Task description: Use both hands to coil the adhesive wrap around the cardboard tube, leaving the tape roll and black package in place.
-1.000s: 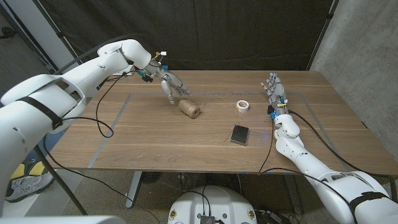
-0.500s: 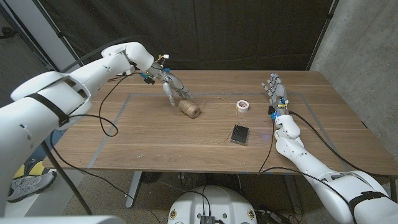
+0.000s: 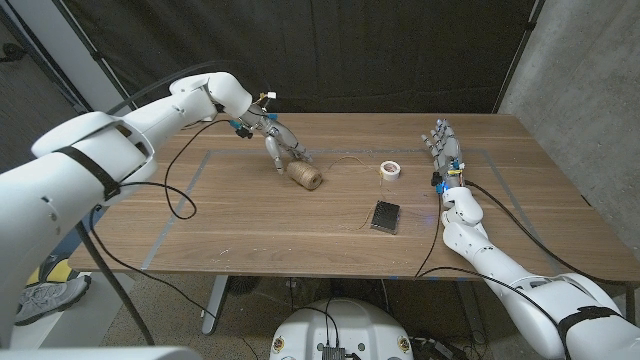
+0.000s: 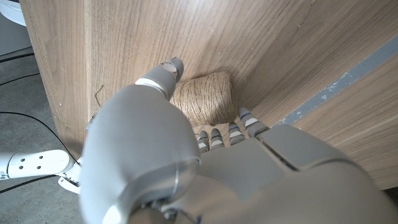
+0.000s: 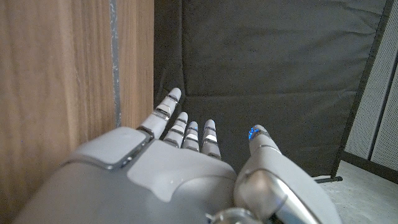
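The tan, twine-wound cylinder (image 3: 305, 176), the closest thing here to the wrapped cardboard tube the task names, lies on its side on the wooden worktop (image 3: 250, 220), toward the far edge and left of the middle. A thin loose strand (image 3: 345, 160) runs from it along the worktop toward the small white tape roll (image 3: 390, 170); the flat black package (image 3: 385, 215) sits nearer the front edge, apart from both.

The left hand (image 3: 277, 143) is down at the cylinder's far-left end. In the left wrist view its fingers (image 4: 227, 132) are spread on one side of the cylinder (image 4: 202, 98) with the thumb on the other, bracketing it loosely; whether they actually touch it I cannot tell. The right hand (image 3: 441, 145) stands near the right edge of the worktop, fingers straight and apart, holding nothing.

The main risk is probably rolling: a round spool nudged from one end could roll or pivot away before a grip closes. The free strand may also drag toward the tape roll and shift it, and since the right hand is well apart from the strand, slack could tangle or unwind before it can be tensioned.
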Controlling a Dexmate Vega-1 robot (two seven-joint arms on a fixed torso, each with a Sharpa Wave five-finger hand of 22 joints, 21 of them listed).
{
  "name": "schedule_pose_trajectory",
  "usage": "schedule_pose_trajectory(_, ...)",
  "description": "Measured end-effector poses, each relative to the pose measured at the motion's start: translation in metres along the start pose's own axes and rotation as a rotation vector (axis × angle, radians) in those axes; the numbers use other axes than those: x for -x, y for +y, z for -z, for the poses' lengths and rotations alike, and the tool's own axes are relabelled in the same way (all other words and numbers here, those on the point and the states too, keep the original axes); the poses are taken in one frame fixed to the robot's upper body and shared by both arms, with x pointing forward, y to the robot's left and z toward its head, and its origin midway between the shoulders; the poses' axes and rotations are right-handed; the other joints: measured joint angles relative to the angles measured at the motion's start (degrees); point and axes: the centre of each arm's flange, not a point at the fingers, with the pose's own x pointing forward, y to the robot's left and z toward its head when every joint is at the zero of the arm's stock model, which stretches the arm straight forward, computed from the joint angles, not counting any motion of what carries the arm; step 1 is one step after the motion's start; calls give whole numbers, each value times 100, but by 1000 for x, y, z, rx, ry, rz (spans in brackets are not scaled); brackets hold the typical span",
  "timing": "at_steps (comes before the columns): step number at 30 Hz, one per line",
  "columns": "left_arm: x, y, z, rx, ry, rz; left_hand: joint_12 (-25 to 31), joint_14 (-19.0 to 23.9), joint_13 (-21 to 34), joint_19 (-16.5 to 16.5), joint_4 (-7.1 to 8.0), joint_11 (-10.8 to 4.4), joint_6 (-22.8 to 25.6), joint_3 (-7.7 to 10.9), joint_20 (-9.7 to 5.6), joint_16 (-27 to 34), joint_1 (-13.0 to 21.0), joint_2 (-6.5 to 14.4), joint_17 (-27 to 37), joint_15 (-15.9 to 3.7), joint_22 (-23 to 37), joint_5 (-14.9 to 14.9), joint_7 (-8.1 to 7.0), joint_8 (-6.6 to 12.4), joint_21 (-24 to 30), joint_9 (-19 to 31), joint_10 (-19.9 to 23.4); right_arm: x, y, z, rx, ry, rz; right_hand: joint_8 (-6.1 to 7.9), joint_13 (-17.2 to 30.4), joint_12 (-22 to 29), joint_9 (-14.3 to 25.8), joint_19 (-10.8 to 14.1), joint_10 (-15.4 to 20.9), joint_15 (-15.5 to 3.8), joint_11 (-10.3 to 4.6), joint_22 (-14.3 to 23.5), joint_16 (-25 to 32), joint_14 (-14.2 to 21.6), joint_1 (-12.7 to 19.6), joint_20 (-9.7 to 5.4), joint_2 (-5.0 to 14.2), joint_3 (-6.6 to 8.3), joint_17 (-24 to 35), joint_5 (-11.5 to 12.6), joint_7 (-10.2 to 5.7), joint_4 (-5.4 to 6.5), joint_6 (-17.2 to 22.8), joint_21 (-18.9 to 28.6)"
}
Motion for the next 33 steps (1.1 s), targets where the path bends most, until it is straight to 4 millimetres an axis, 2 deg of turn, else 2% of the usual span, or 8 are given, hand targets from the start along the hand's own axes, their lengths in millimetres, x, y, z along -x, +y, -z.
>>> schedule_pose_trajectory(22, -14, -9, -18, -83, 30, -15, 0, -9, 25, -41, -24, -4, -30, -24, 0, 0, 83, 23, 1, -10, -1, 0, 30, 0, 0, -1, -57, 8, -12, 10, -54, -21, -8, 21, 0, 22, 0, -18, 0, 0, 0, 0, 0, 0, 0, 17, 0, 1, 4, 0, -31, 1, -33, 0)
schedule_pose_trajectory(31, -20, -17, -28, -134, 63, -46, 83, 108, 53, 15, -40, -65, 30, -39, -10, 49, 168, 15, 1, -82, -1, 0, -14, 27, 39, -1, 69, 12, -20, 14, -73, -24, 1, 21, 0, 44, 0, -18, 0, 0, 0, 0, 0, 0, 0, 17, 0, 1, 4, 0, -31, 1, -32, 0)
schedule_pose_trajectory(33, -20, -18, -30, -148, 72, -61, 94, 187, 53, 60, -57, -118, 101, -56, -11, 85, 182, 31, 9, -124, -1, 0, -37, 32, 55, -1, 122, 14, -22, 15, -77, -22, 1, 21, 0, 44, 0, -17, 0, 0, 0, 0, 9, 0, 0, 17, 0, 1, 4, 0, -31, 1, -32, 0)
